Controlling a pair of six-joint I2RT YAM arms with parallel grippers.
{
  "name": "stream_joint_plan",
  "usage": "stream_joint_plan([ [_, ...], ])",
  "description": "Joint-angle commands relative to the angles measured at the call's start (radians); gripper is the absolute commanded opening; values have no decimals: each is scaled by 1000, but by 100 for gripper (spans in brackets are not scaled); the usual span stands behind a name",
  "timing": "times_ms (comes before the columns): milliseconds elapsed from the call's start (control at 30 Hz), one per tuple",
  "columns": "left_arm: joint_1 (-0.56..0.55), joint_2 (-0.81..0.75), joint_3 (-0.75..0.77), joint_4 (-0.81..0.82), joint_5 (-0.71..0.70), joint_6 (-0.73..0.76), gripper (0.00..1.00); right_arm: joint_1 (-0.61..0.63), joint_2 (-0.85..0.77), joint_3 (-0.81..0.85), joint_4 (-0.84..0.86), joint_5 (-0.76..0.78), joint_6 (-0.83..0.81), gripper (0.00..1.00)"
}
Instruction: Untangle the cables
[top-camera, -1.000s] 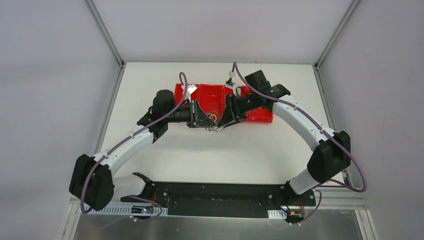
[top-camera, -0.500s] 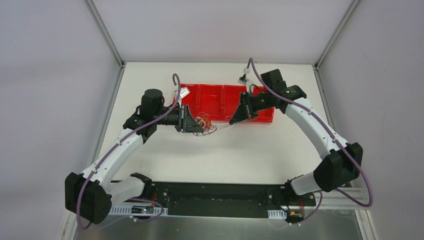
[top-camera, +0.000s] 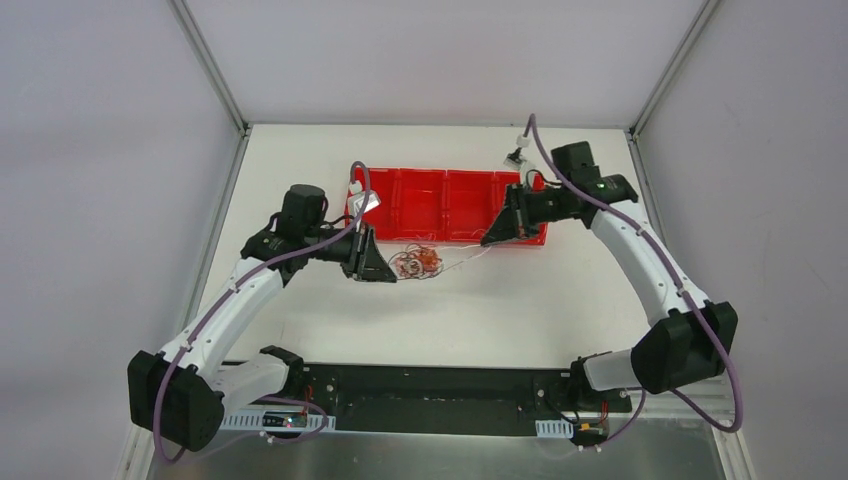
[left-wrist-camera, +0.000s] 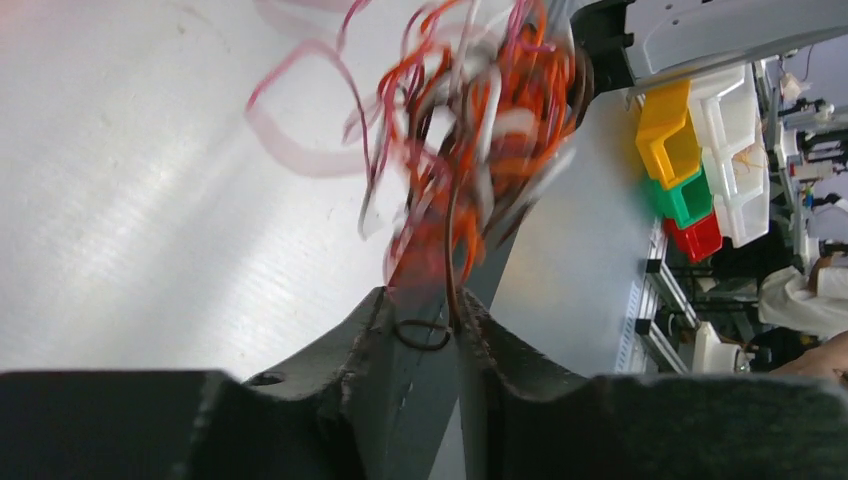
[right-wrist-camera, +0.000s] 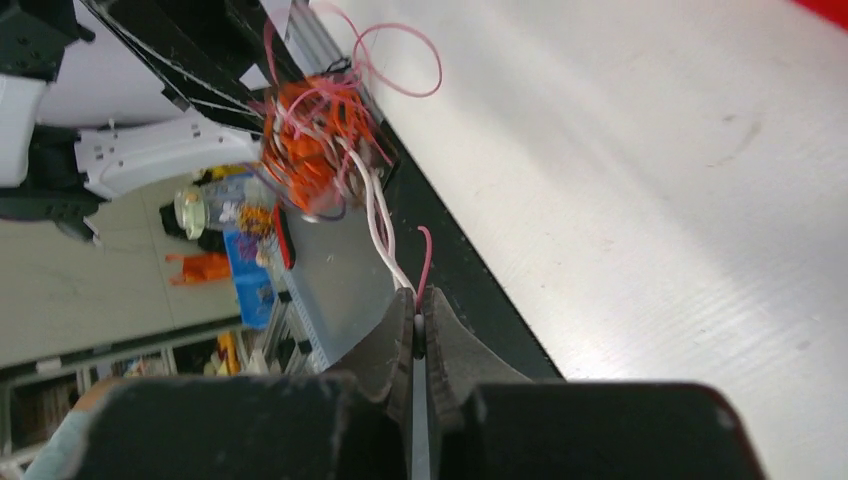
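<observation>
The cables (top-camera: 415, 263) are a small knot of red, orange, white and dark strands, bunched between the two arms over the white surface (top-camera: 450, 320), on the near side of the red compartment tray (top-camera: 420, 190). The knot sits just ahead of the left fingers (top-camera: 383, 272) and farther out from the right fingers (right-wrist-camera: 415, 318). A pale strand runs from it straight to the right tips. In the right wrist view those fingers are pressed together, with that white strand and the end of a red one pinched at the tips. The bundle beyond them is blurred. In the left wrist view the left fingers stand slightly parted. A thin dark strand curls into a small loop in the gap and others rise from there into the bundle. With that gap showing, nothing looks firmly clamped on this side. I cannot tell whether the knot rests on the surface or hangs just above it. By my reading the task is at an early stage: one or two strands have been drawn partway out toward the right fingers, and a few loose pink loops stand off the mass, but the core remains one dense snarl. No cable lies separate on the surface, and none is in the tray as far as I can see, so nearly all the separating is left to do.
</observation>
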Motion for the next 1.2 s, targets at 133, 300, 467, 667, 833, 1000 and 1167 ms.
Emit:
stream_joint_plan([
  [133,45,5,-6,-70,42,62,0,-91,-119,-112,-54,-22,-59,0],
  [300,42,0,-8,-19,34,46,0,-61,-103,-155,-47,-10,-59,0],
  [467,43,12,-61,-19,-24,29,0,-19,-22,-146,-151,160,-180,0],
  [667,16,169,-148,8,-93,-31,2,59,31,-187,-139,359,-258,5],
  [833,15,259,-174,84,-73,-55,41,123,113,-174,-128,383,-272,63],
  [1000,15,274,-224,303,-91,-212,53,164,144,-180,16,325,-188,77],
  [1167,-9,373,-264,450,-133,-334,59,204,222,-166,158,282,-92,77],
])
